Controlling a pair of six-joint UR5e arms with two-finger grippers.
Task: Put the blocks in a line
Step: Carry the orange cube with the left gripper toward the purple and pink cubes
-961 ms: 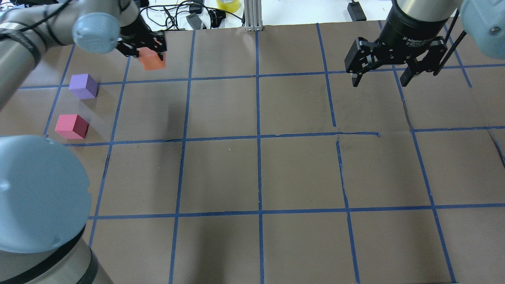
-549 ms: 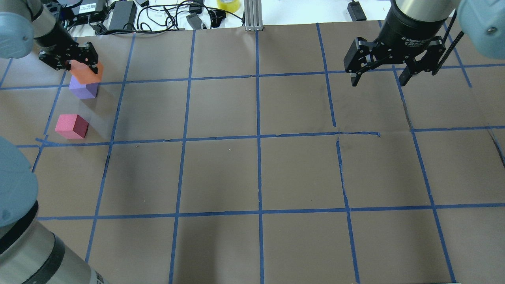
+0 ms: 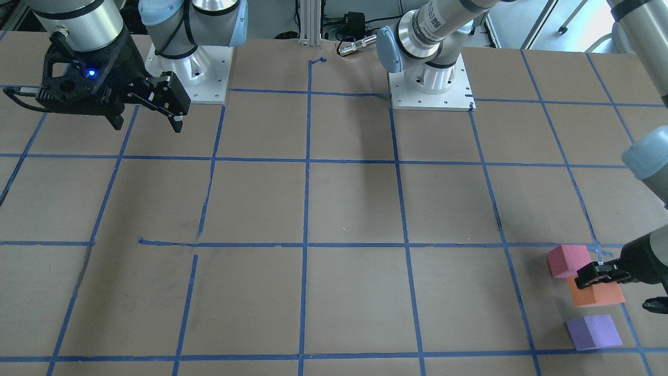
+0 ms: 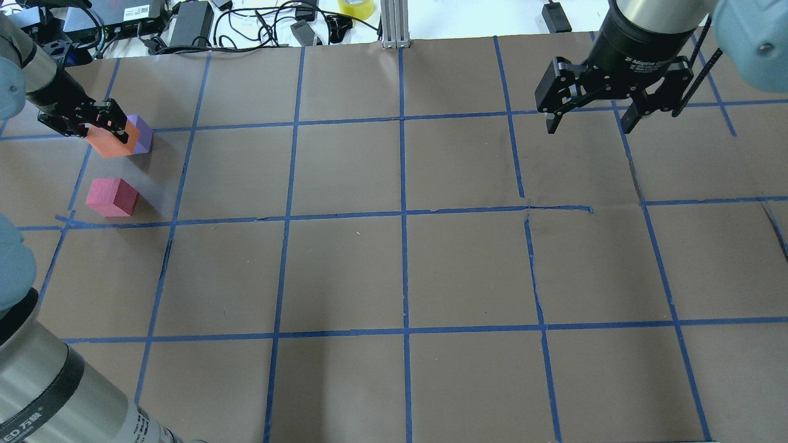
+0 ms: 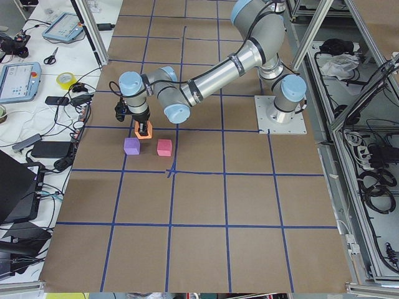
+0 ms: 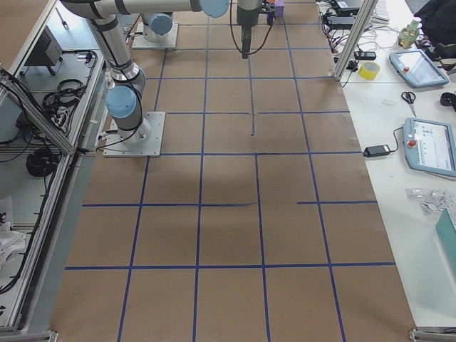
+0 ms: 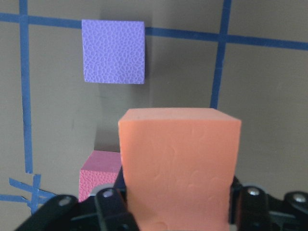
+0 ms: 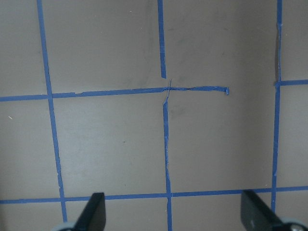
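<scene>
My left gripper point(image 4: 101, 129) is shut on the orange block point(image 4: 109, 144) and holds it well above the table at the far left. The orange block hides part of the purple block point(image 4: 144, 131) behind it. The pinkish-red block point(image 4: 112, 197) lies nearer to me. In the front-facing view the orange block point(image 3: 595, 294) sits between the pinkish-red block point(image 3: 568, 260) and the purple block point(image 3: 594, 331). The left wrist view shows the orange block point(image 7: 180, 163) between the jaws, above the purple point(image 7: 114, 50) and pinkish-red point(image 7: 98, 175) blocks. My right gripper point(image 4: 588, 126) is open and empty, high at the back right.
Brown paper with a blue tape grid point(image 4: 403, 215) covers the table. Cables, power adapters point(image 4: 191, 21) and a yellow tape roll point(image 4: 356, 7) lie past the back edge beside an aluminium post point(image 4: 394, 24). The two arm bases point(image 3: 428, 83) stand on the robot's side.
My left gripper has carried the orange block left and toward me, from the back grid cell to a spot over the purple and pinkish-red blocks. The right arm has barely moved.
</scene>
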